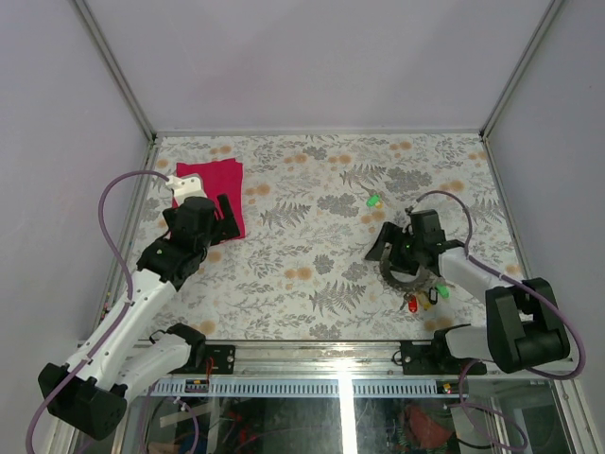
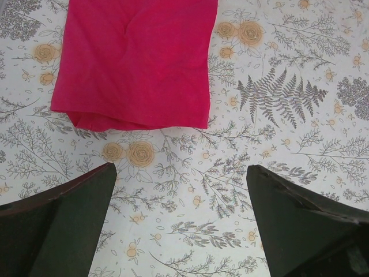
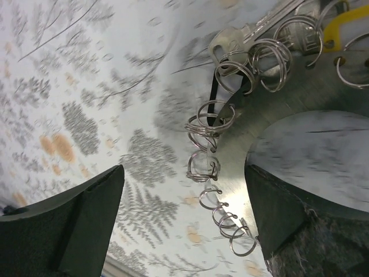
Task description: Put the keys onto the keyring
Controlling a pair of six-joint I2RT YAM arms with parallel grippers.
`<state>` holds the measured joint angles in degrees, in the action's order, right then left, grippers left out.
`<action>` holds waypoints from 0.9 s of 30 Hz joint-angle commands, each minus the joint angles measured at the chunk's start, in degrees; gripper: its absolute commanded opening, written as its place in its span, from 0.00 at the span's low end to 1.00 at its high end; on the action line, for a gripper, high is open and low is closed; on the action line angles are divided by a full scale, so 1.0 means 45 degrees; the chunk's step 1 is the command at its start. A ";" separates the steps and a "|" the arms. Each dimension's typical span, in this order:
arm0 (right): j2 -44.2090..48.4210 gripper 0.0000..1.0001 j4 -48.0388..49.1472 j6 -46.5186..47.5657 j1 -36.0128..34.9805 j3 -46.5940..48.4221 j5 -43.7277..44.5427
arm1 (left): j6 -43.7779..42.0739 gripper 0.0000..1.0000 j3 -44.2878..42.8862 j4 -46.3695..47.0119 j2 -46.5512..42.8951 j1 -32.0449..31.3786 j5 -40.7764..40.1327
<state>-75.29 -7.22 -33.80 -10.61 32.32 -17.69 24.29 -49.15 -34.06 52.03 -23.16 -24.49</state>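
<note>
We record right gripper (image 3: 184, 210) jaws apart, straddling the keyring (image 3: 271, 115) rim. Left gripper (image 2: 181, 213) jaws apart, well left of keyring. Green key (image 1: 374, 200) lies near, beyond it.

place: lab test booth | cues: white panel walls (image 1: 312, 57), aluminium rail (image 1: 321, 354)

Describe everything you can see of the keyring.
The keyring is a wide, flat, dull grey metal band with an open round centre, lying flat on the floral table. Small wire split rings fringe its outer rim; a silver key and a yellow key head sit there. The open right gripper straddles its rim; contact unclear.
</note>
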 commanded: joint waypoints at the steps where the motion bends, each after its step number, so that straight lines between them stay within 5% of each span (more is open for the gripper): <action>1: 0.0128 0.92 0.1081 -0.1934 -0.1807 -0.0400 0.0383 | -0.0168 1.00 -0.0310 0.0153 0.0058 -0.0040 -0.0017; 16: -0.3525 0.83 0.4511 -0.3616 -0.6687 0.1736 0.1846 | -0.0032 1.00 -0.0339 0.0187 0.0099 -0.0032 0.0215; 22: -0.4318 0.84 0.4332 -0.1744 -0.6773 0.3208 0.2206 | 0.0010 1.00 -0.0300 0.0206 0.0137 -0.0042 0.0393; 27: -0.3058 0.87 0.2769 0.0708 -0.6769 0.3526 0.2862 | -0.0036 1.00 -0.0271 0.0187 0.0050 -0.0032 0.0408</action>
<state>-93.69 9.39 -41.01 -40.88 45.95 -8.56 24.16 -49.15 -34.06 52.51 -23.16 -22.92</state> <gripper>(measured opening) 0.856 0.997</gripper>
